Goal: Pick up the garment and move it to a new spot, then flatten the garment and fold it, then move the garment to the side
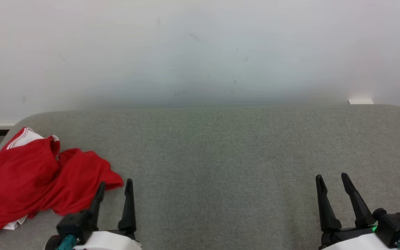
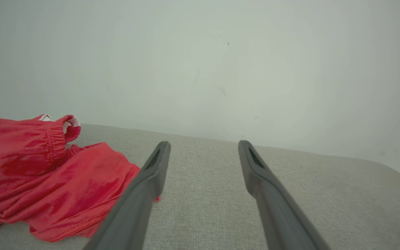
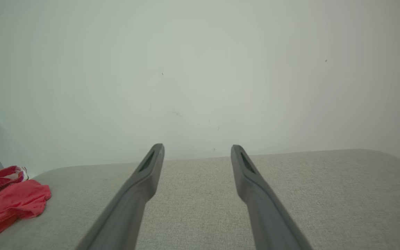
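We found the crumpled red garment (image 1: 30,173) at the left end of the desk (image 1: 221,156), left claw (image 1: 115,182) just beside it, right claw (image 1: 332,176) well away, both spread, empty.

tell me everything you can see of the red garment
The red garment lies crumpled in a loose heap, unfolded, at the left end of the grey cloth-covered surface. Its fabric looks thin and slightly shiny, with white trim at the far end and a gathered elastic band. Nothing grips it. The open left gripper sits beside its near right edge; whether a finger touches it cannot be told.
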{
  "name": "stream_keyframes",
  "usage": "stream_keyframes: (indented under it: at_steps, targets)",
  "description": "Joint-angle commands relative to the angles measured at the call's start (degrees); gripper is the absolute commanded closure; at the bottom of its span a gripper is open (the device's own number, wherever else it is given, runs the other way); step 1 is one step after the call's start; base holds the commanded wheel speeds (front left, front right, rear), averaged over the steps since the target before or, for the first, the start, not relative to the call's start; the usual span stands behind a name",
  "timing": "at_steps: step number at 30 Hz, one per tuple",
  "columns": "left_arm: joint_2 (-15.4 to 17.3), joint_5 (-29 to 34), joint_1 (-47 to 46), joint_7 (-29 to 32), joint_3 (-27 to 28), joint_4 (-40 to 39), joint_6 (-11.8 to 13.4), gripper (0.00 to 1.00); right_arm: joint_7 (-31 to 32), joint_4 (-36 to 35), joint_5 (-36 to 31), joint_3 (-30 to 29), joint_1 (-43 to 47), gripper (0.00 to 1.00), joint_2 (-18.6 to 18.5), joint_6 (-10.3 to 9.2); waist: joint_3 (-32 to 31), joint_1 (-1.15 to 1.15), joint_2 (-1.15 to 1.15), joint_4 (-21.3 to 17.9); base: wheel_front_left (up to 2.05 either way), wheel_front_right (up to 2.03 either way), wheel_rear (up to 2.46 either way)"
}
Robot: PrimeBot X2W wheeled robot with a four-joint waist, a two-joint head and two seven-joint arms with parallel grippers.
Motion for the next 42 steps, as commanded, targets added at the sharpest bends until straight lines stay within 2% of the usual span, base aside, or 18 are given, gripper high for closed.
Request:
stream_keyframes:
  at_steps: [1,16,35,42]
  targets:
    - [0.4,1.4,0.1,-0.6,0.0,-0.4,0.2,0.00,-0.6,-0.4,-1.1,0.1,0.1,0.00,-0.2,0.04,0.0,0.00,0.00,0.0,0.00,0.00,0.00]
    - [0.5,6.1,0.1,-2.1,-0.2,-0.2,0.5,0.00,-2.1,-0.8,-4.7,0.8,0.2,0.00,-0.3,0.04,-0.2,0.00,0.00,-0.2,0.00,0.00,0.00]
    - [0.5,4.5,-0.2,-2.0,-0.1,0.6,0.0,0.00,-2.0,-0.8,-3.8,0.9,0.3,0.00,-0.3,0.04,-0.5,0.00,0.00,0.0,0.00,0.00,0.00]
    - [0.5,4.0,-0.9,-2.0,-0.4,1.0,-0.3,0.00,-2.0,-1.0,-3.8,1.0,1.3,0.00,-0.3,0.04,-0.3,0.00,0.00,3.1,0.00,0.00,0.00]
